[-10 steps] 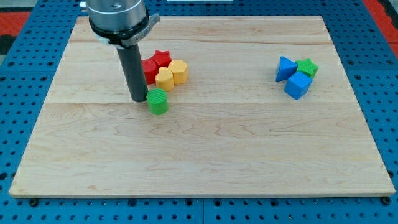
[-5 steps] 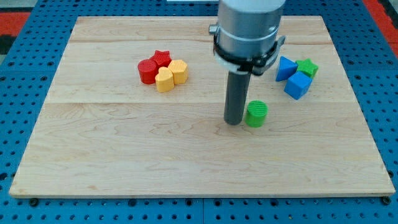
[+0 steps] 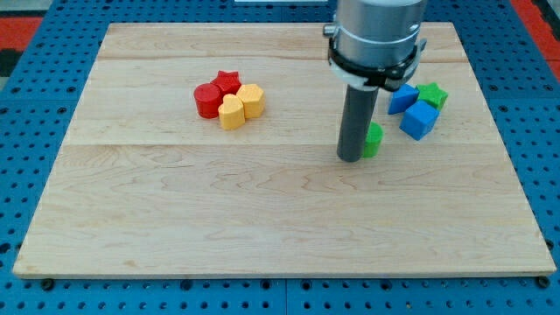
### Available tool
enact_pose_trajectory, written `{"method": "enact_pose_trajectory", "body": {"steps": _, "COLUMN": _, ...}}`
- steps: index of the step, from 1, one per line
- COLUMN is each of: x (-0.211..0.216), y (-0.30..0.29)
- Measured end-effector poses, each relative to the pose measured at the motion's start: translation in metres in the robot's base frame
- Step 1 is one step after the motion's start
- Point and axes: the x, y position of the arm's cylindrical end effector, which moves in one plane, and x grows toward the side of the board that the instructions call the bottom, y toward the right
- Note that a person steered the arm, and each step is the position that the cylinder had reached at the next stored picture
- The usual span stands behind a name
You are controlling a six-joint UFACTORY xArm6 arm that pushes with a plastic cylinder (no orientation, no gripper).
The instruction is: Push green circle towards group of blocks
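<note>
The green circle (image 3: pixel 374 140) lies right of the board's middle, partly hidden behind my rod. My tip (image 3: pixel 351 158) touches its left side. Just up and to the right of it sits a group: a blue triangular block (image 3: pixel 402 96), a blue cube (image 3: pixel 419 119) and a green star (image 3: pixel 432 94). The green circle is a short gap from the blue cube.
A second group lies at the upper left of the wooden board (image 3: pixel 262 219): a red star (image 3: pixel 227 81), a red cylinder (image 3: pixel 207 100), a yellow hexagon (image 3: pixel 252 100) and a yellow heart-like block (image 3: pixel 232 112). Blue pegboard surrounds the board.
My tip has pushed the green circle from beside the red and yellow group across the board to the right, and now up and right, close to the blue and green group.
</note>
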Motion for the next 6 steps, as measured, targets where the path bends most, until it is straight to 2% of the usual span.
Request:
{"method": "enact_pose_trajectory", "body": {"steps": 1, "x": -0.014, "y": 0.007}}
{"method": "enact_pose_trajectory", "body": {"steps": 2, "x": -0.045, "y": 0.01}}
{"method": "enact_pose_trajectory", "body": {"steps": 3, "x": -0.045, "y": 0.018}}
{"method": "enact_pose_trajectory", "body": {"steps": 4, "x": -0.027, "y": 0.018}}
{"method": "enact_pose_trajectory", "body": {"steps": 6, "x": -0.032, "y": 0.052}}
